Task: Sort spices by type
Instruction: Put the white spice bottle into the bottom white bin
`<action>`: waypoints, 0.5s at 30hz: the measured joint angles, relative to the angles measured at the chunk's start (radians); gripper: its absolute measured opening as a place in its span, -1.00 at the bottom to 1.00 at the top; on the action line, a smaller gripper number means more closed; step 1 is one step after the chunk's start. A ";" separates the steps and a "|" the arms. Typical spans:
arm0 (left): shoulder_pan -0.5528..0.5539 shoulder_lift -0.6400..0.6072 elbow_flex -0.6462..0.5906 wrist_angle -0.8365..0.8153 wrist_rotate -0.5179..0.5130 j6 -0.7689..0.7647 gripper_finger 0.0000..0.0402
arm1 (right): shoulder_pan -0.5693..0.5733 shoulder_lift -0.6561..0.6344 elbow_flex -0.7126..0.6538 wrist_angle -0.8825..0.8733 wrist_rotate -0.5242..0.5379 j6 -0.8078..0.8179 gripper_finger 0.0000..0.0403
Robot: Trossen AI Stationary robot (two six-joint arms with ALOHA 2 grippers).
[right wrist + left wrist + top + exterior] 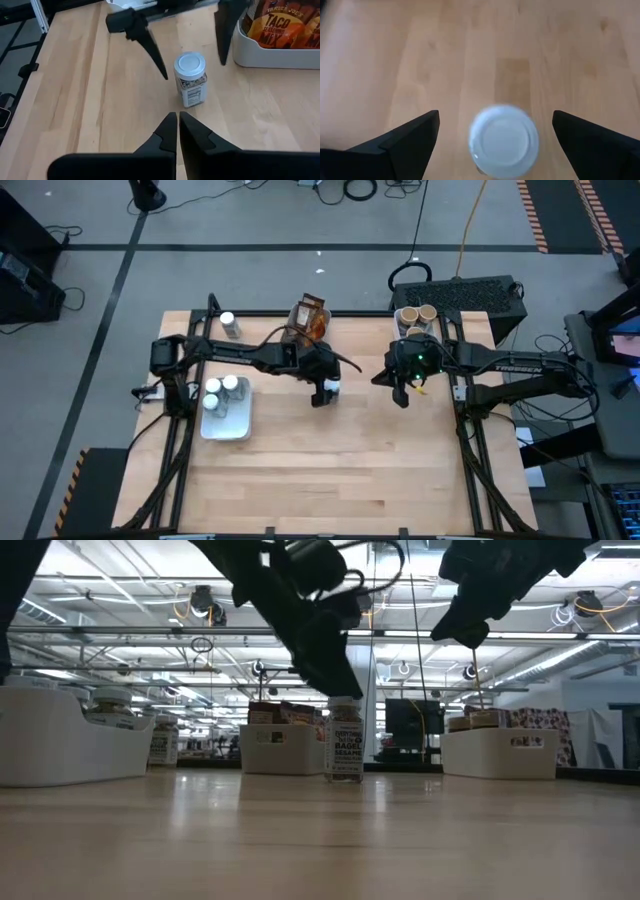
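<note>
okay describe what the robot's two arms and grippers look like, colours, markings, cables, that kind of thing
Both arms are matte black with jointed tubular links. The right arm carries white TROSSEN lettering, and a green light glows on its wrist. Loose black cables loop along the left arm. The left gripper has two flat, wedge-shaped black fingers; the right gripper has matching tapered black fingers.

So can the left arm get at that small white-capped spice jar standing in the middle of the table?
Probably yes: the left gripper hangs open over the white-capped jar, one finger either side, nothing between.
</note>
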 joint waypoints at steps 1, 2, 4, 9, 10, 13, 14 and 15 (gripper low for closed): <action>-0.002 0.007 0.000 -0.010 0.000 -0.001 0.95 | 0.000 0.000 0.000 0.000 0.000 0.000 -1.00; -0.005 0.015 0.000 -0.016 0.000 -0.010 0.95 | 0.000 0.000 0.000 -0.001 0.000 0.000 -1.00; -0.011 0.028 0.000 -0.008 -0.012 -0.018 0.95 | 0.000 0.000 0.000 -0.004 0.001 -0.003 -1.00; -0.018 0.028 0.000 -0.008 -0.048 -0.018 0.95 | 0.000 0.000 -0.014 0.031 0.005 -0.026 -1.00; -0.018 0.028 0.000 -0.010 -0.050 -0.018 0.95 | -0.001 0.000 -0.024 0.047 0.005 -0.026 -1.00; -0.018 0.028 0.000 -0.012 -0.061 -0.018 0.94 | -0.004 0.000 -0.053 0.081 0.006 -0.013 -1.00; -0.018 0.028 0.000 -0.012 -0.065 -0.019 0.92 | -0.006 0.000 -0.059 0.087 0.006 -0.007 -1.00; -0.018 0.028 0.000 -0.012 -0.065 -0.018 0.90 | -0.007 0.000 -0.064 0.090 0.006 -0.007 -1.00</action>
